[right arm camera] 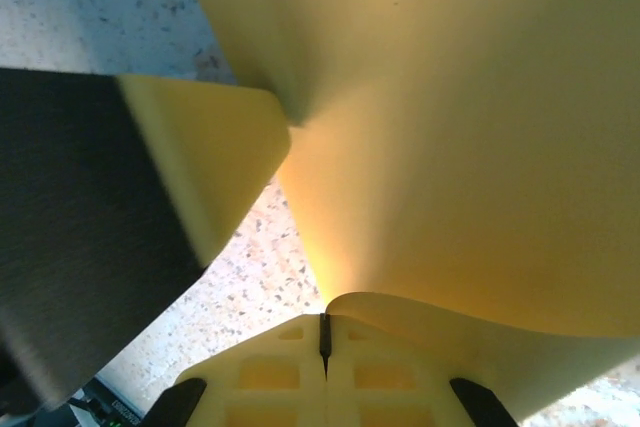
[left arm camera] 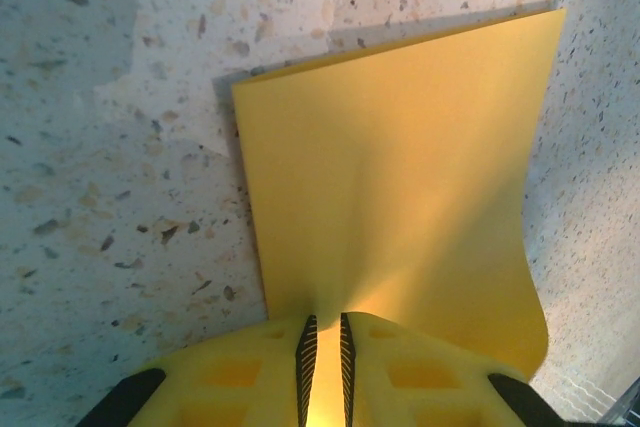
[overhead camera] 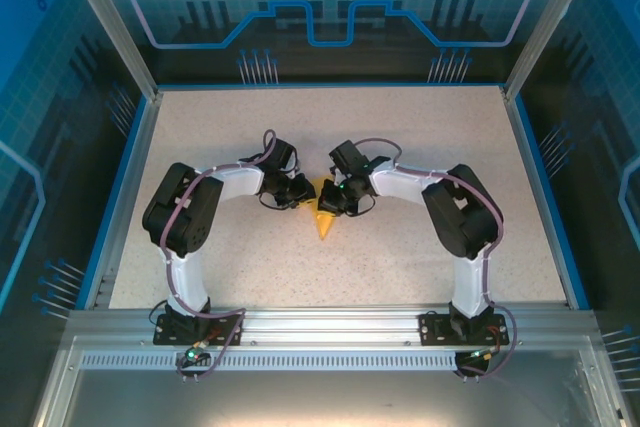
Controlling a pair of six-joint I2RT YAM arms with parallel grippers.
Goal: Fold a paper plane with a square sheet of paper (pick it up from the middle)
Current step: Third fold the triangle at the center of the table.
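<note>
The orange-yellow sheet of paper (overhead camera: 325, 221) hangs between my two grippers at the table's middle, and its lower end tapers to a point toward the near side. In the left wrist view the sheet (left arm camera: 400, 167) fans out from the left gripper (left arm camera: 325, 325), whose pads stand a little apart and press on it. My left gripper (overhead camera: 303, 193) and right gripper (overhead camera: 331, 197) almost touch. The right gripper (right arm camera: 325, 319) is shut on a curled edge of the sheet (right arm camera: 450, 127). One finger (right arm camera: 215, 157) of the left gripper presses the paper just ahead of it.
The speckled beige table (overhead camera: 420, 137) spreads around both arms, bounded by a blue rim (overhead camera: 115, 197) and metal posts. An aluminium rail (overhead camera: 330, 325) carries the arm bases at the near edge.
</note>
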